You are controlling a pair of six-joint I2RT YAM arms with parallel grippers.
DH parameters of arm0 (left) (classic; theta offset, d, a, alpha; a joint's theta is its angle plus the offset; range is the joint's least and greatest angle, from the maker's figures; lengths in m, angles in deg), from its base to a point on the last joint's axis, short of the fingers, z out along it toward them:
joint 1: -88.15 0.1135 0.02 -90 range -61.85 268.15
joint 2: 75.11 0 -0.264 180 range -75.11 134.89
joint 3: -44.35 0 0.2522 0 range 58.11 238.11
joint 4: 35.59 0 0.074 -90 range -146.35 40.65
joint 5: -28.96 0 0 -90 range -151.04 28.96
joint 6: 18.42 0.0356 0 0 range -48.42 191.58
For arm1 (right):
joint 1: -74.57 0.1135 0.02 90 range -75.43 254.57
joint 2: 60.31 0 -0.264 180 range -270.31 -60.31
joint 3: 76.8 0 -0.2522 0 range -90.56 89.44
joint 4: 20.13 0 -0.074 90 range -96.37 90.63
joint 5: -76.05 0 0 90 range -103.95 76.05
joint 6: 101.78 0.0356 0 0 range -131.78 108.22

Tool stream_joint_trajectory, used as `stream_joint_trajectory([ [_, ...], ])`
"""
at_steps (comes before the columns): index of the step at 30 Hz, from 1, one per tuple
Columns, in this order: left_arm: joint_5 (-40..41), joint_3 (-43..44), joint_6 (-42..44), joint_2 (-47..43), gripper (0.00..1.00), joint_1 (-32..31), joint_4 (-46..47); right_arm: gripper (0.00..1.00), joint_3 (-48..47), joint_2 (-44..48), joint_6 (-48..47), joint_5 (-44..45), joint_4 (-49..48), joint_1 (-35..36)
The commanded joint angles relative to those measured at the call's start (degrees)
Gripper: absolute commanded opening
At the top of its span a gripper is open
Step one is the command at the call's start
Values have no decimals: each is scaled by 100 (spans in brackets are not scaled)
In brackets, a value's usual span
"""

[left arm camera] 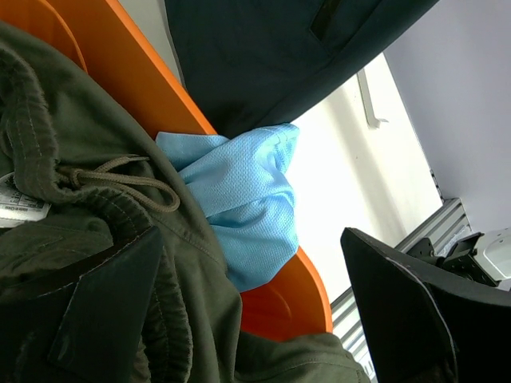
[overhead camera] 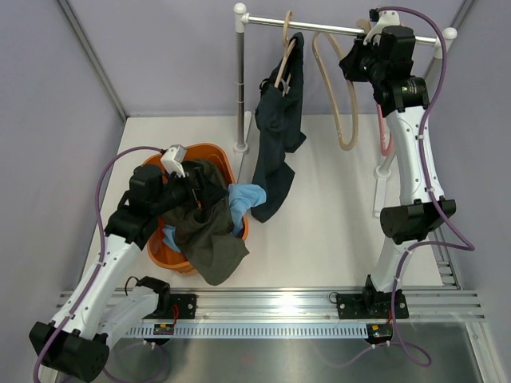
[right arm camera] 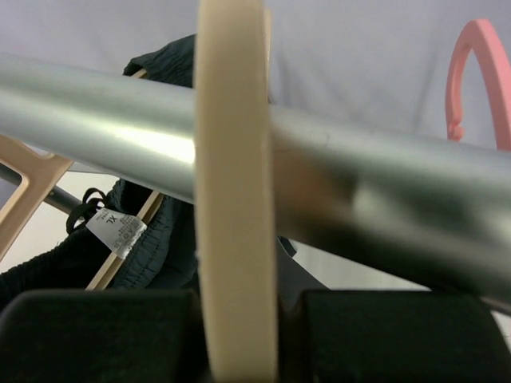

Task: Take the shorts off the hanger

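Note:
The dark navy shorts [overhead camera: 279,136] hang from a wooden hanger [overhead camera: 285,56] on the rack rod [overhead camera: 319,26]; they also show in the right wrist view [right arm camera: 152,239]. The olive green shorts [overhead camera: 209,243] drape over the rim of the orange basket [overhead camera: 160,247], with the light blue shorts [overhead camera: 246,195] beside them. My left gripper [overhead camera: 206,190] is open over the basket, and olive cloth [left arm camera: 120,239] lies between its fingers [left arm camera: 407,311]. My right gripper [overhead camera: 369,40] is up at the rod, closed, its jaws on either side of the empty beige hanger [right arm camera: 235,199].
An empty pink hanger [overhead camera: 386,140] hangs at the rod's right end, behind my right arm. The rack's upright post [overhead camera: 239,88] stands just left of the navy shorts. The beige hanger's loop [overhead camera: 345,112] hangs between the navy shorts and my right arm.

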Motion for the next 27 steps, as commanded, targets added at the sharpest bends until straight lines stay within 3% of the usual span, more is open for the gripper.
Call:
stream_joint_trajectory([
  [1,-126,-50,81,-54,99,-54,259,4,190,233,158,-94,-314,-43],
  [5,-135,-50,73,-37,99,-54,268,11,524,461,167,-33,-411,-43],
  [13,-178,-68,37,-19,99,-63,321,34,753,840,307,-103,-376,-43],
  [27,-187,-94,2,-45,99,-116,347,42,2167,2404,730,-33,-885,149],
])
